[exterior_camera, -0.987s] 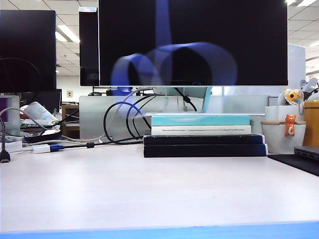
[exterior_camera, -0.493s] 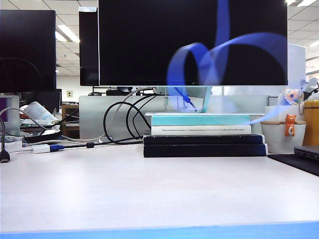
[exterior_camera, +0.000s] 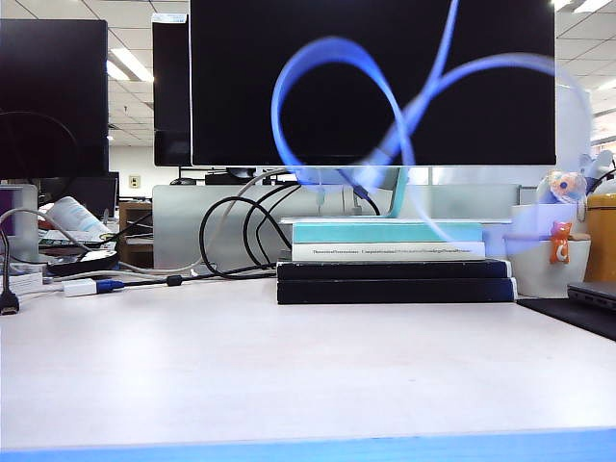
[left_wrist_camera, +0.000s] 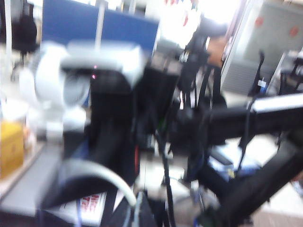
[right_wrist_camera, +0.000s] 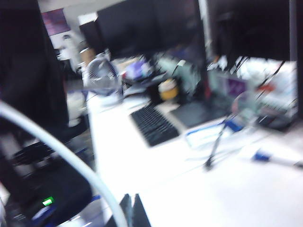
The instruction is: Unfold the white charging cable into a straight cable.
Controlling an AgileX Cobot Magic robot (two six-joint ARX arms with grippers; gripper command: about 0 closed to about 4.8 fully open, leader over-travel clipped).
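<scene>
white charging cable (exterior_camera: 327,58) looped in air above worktop (exterior_camera: 289,366); left gripper (left_wrist_camera: 142,208) and right gripper (right_wrist_camera: 131,208) fingers clenched, grasp not visible; ends should be pulled apart steadily.

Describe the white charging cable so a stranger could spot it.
Find the dark monitor behind the desk. In front of it, above the book stack, the cable swings as a pale blurred loop in mid-air; the left hand holds it, the right hand is shut beside it, both outside that view. The black cables below are dark and still.
</scene>
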